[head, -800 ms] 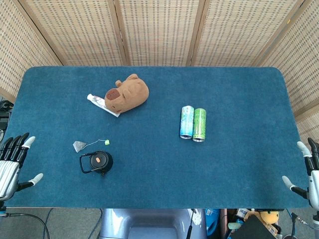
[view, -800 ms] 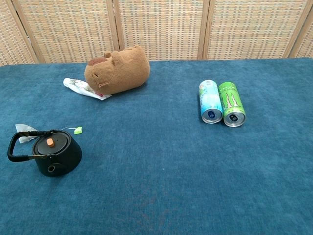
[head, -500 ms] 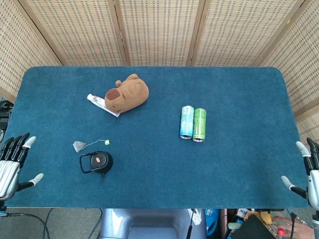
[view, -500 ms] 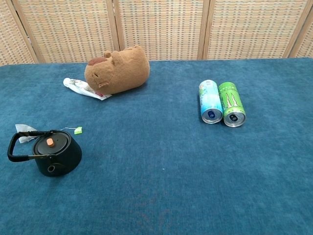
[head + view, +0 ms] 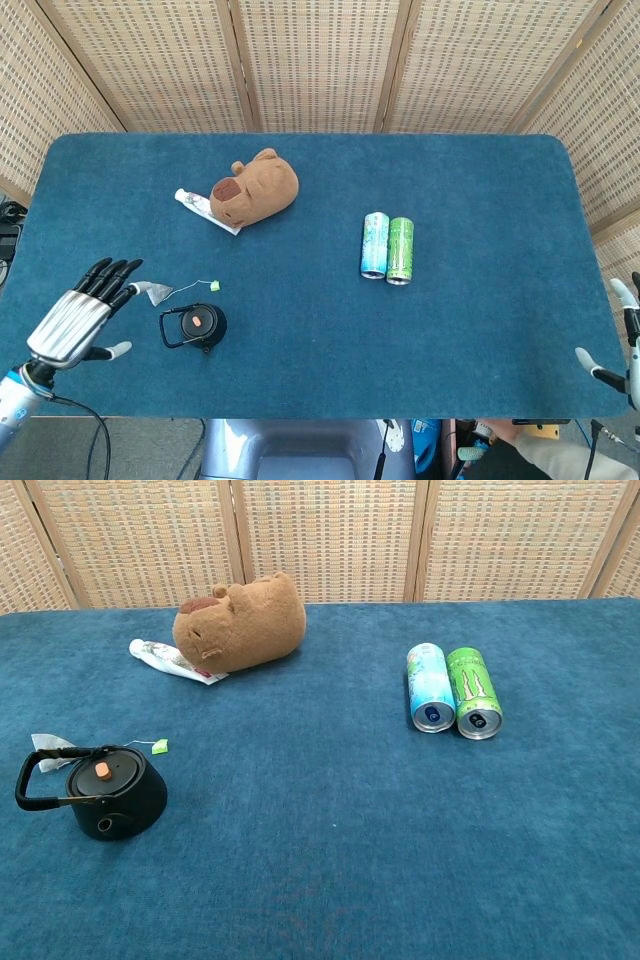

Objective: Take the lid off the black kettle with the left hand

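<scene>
The black kettle [image 5: 198, 326] [image 5: 112, 796] stands near the table's front left, its lid with an orange knob [image 5: 103, 770] [image 5: 197, 321] still on it and its handle [image 5: 35, 785] leaning to the left. My left hand [image 5: 82, 317] hovers over the table just left of the kettle, fingers spread and empty, apart from it. The chest view does not show this hand. My right hand [image 5: 622, 345] stays at the table's front right edge, fingers apart, holding nothing.
A tea bag [image 5: 158, 292] with a string and green tag [image 5: 214, 286] lies just behind the kettle, close to my left fingertips. A brown plush animal [image 5: 255, 187] lies on a tube [image 5: 196, 205] further back. Two cans [image 5: 387, 247] lie side by side at centre right.
My left hand has moved in from the table's left edge toward the kettle. The right hand has slid slightly outward at the edge. The kettle has not moved.
</scene>
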`<action>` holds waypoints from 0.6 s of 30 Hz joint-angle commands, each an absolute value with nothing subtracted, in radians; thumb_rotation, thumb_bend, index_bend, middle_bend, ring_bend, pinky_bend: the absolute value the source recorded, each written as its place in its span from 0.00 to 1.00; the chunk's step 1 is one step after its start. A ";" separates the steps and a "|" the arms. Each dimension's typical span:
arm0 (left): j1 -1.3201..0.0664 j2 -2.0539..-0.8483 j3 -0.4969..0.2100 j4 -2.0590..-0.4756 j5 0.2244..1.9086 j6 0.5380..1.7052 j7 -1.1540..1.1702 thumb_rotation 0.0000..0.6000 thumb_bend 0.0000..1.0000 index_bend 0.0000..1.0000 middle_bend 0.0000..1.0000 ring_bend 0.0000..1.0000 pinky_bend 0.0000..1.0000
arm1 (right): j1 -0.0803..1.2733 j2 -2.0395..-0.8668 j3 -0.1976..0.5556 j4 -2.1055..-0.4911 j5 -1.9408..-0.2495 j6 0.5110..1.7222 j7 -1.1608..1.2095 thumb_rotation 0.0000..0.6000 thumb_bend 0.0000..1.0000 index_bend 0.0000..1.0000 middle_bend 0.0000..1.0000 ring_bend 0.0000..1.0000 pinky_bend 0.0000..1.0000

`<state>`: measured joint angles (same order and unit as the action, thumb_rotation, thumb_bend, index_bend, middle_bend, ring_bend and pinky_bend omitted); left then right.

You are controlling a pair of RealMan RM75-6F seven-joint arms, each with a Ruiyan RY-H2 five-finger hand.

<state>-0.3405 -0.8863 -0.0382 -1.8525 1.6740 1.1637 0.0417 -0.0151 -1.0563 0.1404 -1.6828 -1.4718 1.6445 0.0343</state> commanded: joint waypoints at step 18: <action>-0.616 -1.057 -0.018 -1.616 1.687 0.828 -0.009 1.00 0.25 0.38 0.00 0.00 0.00 | 0.003 -1.061 0.162 -1.655 -1.383 1.574 0.040 1.00 0.00 0.00 0.00 0.00 0.00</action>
